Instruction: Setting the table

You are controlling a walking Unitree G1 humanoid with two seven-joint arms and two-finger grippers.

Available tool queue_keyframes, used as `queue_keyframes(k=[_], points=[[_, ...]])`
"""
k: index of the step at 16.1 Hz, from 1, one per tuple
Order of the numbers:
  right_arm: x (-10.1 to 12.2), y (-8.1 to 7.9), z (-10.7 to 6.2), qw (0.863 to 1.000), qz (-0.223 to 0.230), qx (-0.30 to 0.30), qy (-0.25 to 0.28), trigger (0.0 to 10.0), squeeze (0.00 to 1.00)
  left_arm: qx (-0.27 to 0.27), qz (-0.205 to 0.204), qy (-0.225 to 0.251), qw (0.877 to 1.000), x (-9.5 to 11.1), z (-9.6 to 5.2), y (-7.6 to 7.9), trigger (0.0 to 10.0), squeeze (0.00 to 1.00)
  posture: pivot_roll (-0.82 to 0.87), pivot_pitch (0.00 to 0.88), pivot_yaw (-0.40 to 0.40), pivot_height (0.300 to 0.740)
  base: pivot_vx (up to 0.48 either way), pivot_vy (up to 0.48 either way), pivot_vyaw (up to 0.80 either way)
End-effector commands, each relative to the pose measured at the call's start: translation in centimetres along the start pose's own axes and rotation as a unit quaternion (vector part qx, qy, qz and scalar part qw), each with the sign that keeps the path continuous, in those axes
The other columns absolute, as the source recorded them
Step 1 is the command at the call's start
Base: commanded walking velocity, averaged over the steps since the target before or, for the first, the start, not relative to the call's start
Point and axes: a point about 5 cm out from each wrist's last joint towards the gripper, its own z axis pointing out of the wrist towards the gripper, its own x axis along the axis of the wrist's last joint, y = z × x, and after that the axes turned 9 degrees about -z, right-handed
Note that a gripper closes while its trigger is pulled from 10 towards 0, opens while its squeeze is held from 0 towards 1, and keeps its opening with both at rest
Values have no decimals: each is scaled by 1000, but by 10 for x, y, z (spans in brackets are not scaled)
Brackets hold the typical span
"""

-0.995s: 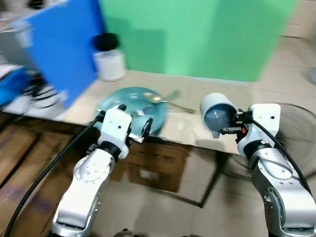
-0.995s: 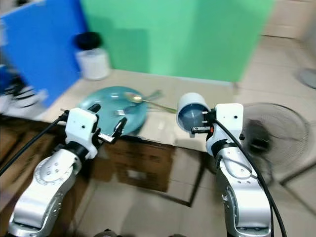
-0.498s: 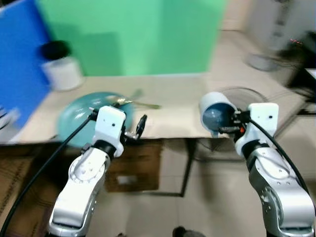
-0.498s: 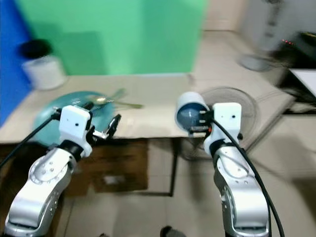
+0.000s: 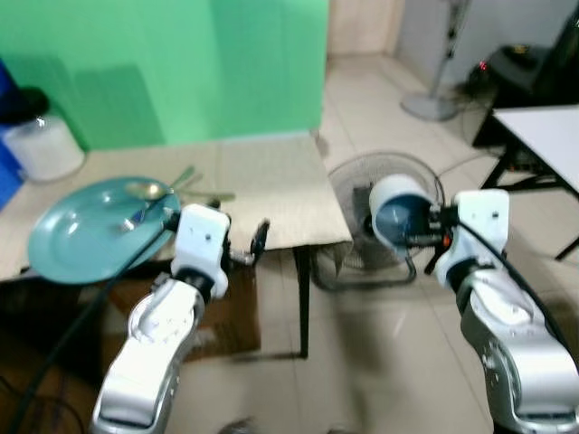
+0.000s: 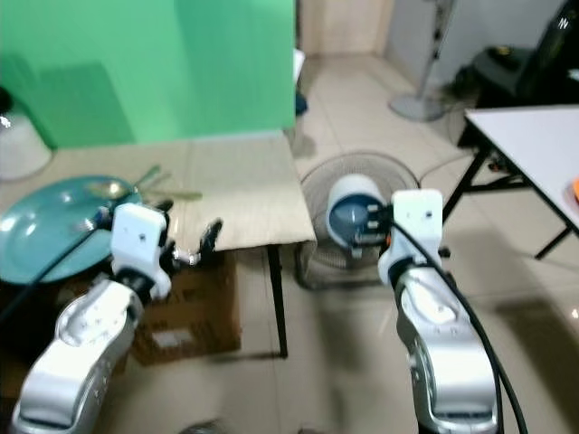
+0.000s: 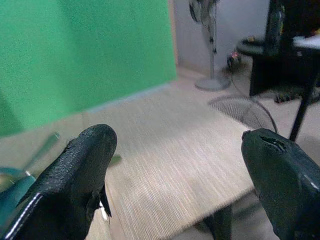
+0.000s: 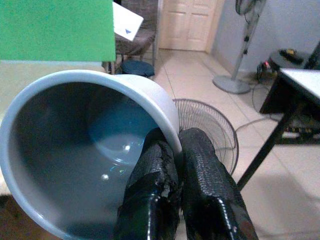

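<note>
A teal plate (image 5: 72, 240) lies on the beige table (image 5: 271, 194) at the left, with a spoon (image 5: 145, 190) on its far rim and a fork (image 5: 184, 176) lying across the spoon. My left gripper (image 5: 242, 251) is open and empty in front of the table's near edge, its fingers (image 7: 85, 165) spread wide. My right gripper (image 5: 432, 228) is out past the table's right end, over the floor. It is shut on the rim of a cup (image 8: 90, 145) that is pale outside and blue inside. The cup (image 5: 398, 212) lies on its side, mouth towards me.
A round floor fan (image 5: 357, 185) stands just right of the table, behind the cup. A white table (image 5: 543, 127) with black legs is at the far right, and a standing fan (image 5: 434, 99) beyond it. A white jar (image 5: 41, 145) sits far left against the green wall (image 5: 181, 63).
The view has swung right, so the table and plate sit further left and the white table has come into view. Both arms keep their pose and the cup stays held.
</note>
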Motion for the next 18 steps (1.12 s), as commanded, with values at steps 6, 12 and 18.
queue_keyframes(k=[6,12,18], points=[[-2,2,0,1000,0,-13,-17,10000,0,12,1,1,1000,1,-3,-4,10000,0,125,0,-3,740,0,0,-788],[-6,7,-6,999,2,-39,-30,10000,0,1,12,-8,1000,-2,3,-2,10000,0,89,0,35,740,0,0,-777],[-5,11,-9,998,-3,-58,-31,10000,0,-14,5,4,1000,0,11,2,10000,0,64,0,60,740,0,0,-776]])
